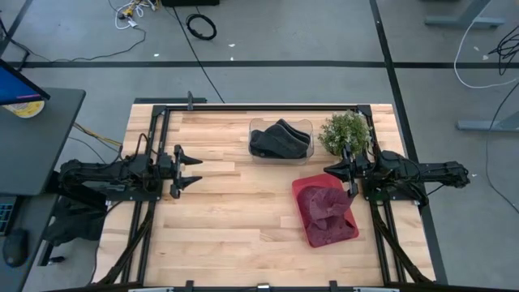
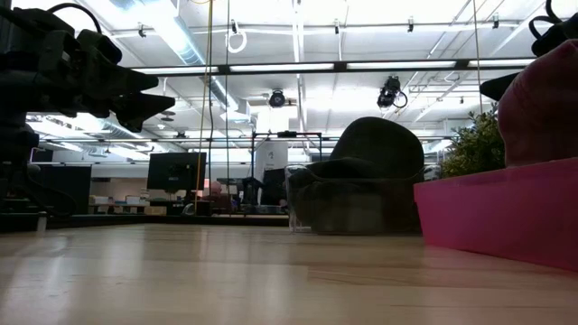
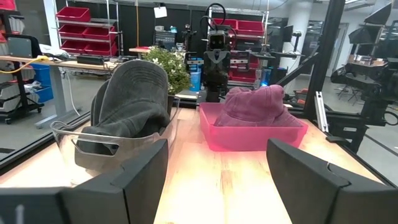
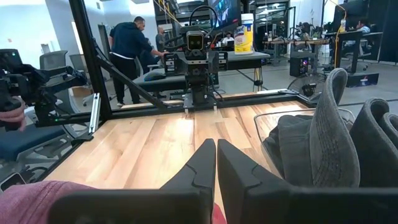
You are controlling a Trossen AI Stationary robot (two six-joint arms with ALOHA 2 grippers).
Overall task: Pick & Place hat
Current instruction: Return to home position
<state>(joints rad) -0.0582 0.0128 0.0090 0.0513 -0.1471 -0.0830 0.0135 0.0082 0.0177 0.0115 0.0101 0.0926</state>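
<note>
Meanwhile, left tool (image 1: pixel 197 171) released, right tool (image 1: pixel 329 170) clenched near the red cap (image 1: pixel 324 208), which a low retreat could snag from its bin (image 1: pixel 298 197).

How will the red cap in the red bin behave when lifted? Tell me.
Probably floppy: the red cap sits slumped and creased in the red bin, so it may sag from a pinch. Likely light, being soft cloth. Unlikely to slip or roll; the fabric looks matte.

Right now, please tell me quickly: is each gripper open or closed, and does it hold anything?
Left gripper: open, holding nothing, over the table's left side.
Right gripper: closed, holding nothing, near the red bin.
</note>
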